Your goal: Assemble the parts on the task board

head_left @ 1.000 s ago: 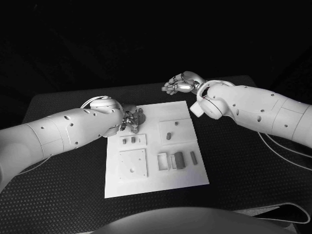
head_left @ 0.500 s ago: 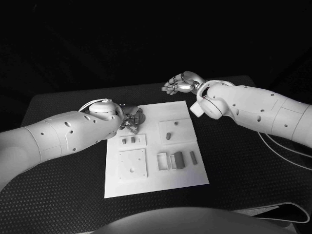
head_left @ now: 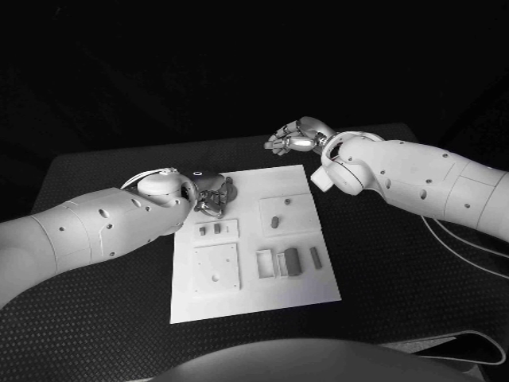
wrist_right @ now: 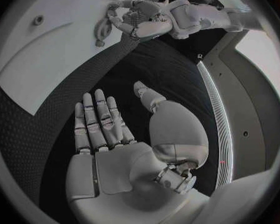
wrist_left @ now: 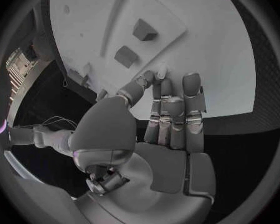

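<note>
Board (head_left: 254, 294) mid-frame; left hand (head_left: 215, 196) at its upper-left corner, fingers together, a part held. Right hand (head_left: 287, 140) spread, idle. Lower slow, align w/ parts (head_left: 211, 229).

Left arm swings over the board's far left corner

Over the last second the left hand (head_left: 212, 195) has turned nearly in place over the task board's far left corner, fingers curled downward. The left forearm has swung nearer and lower, its wrist turned so more of the white casing faces up.
</note>
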